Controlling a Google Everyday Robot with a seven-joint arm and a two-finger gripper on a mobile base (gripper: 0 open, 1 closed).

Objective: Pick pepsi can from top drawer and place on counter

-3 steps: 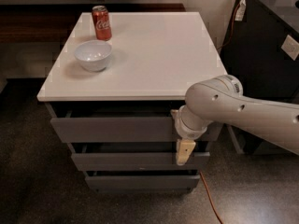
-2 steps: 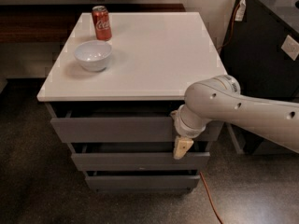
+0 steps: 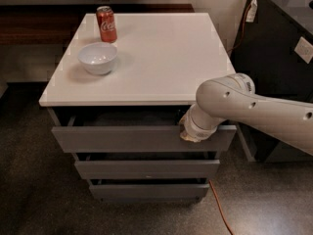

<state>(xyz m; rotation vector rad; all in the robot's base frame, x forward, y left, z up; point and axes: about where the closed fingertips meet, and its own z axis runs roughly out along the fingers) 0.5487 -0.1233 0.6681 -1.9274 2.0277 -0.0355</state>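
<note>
As my gripper [image 3: 188, 134] hides behind my wrist [image 3: 208, 121] at the top drawer's [image 3: 122, 138] right front edge, probably to pull it wider, I cannot tell if it's clenched. The pepsi can is out of sight beneath the counter [image 3: 161, 53].

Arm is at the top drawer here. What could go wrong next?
1. The top drawer is open only a narrow gap and no pepsi can shows inside; a blind reach may miss or tip it.
2. The gripper sits at the drawer front's right end, just under the counter edge; lifting could knock the wrist against it.
3. The Coca-Cola can and bowl stand at the counter's left; placing there risks a bump.
</note>
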